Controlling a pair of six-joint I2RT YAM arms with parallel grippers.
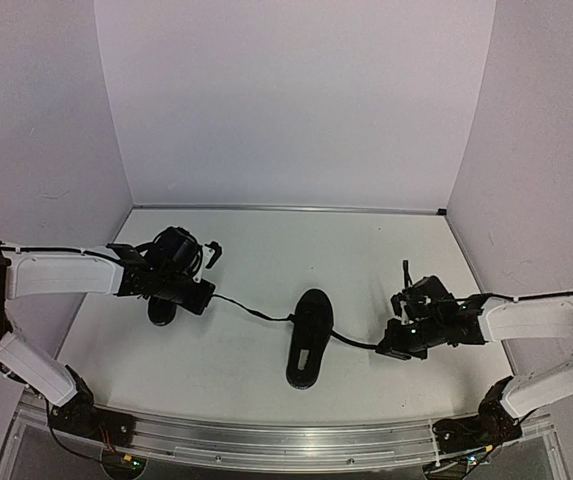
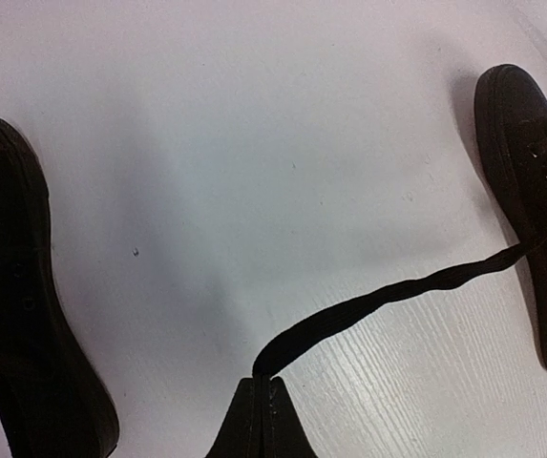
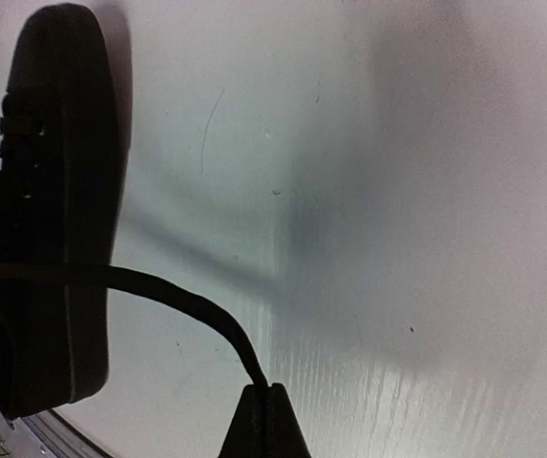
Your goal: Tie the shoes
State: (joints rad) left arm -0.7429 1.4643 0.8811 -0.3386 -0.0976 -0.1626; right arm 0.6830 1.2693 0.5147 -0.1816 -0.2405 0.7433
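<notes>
Top external view: left claw (image 1: 209, 295) and right claw (image 1: 380, 347) each pinch a lace (image 1: 251, 311) of the shoe (image 1: 306, 345) at the desk's (image 1: 366, 260) middle, stretched sideways, seemingly tightening; next the ends need crossing into loops.

Soft, even light; the top view bows at its edges. Wrist views show broad grey shadows and low sheen on the table (image 2: 206, 143); the shoes (image 2: 15, 286) are underexposed
</notes>
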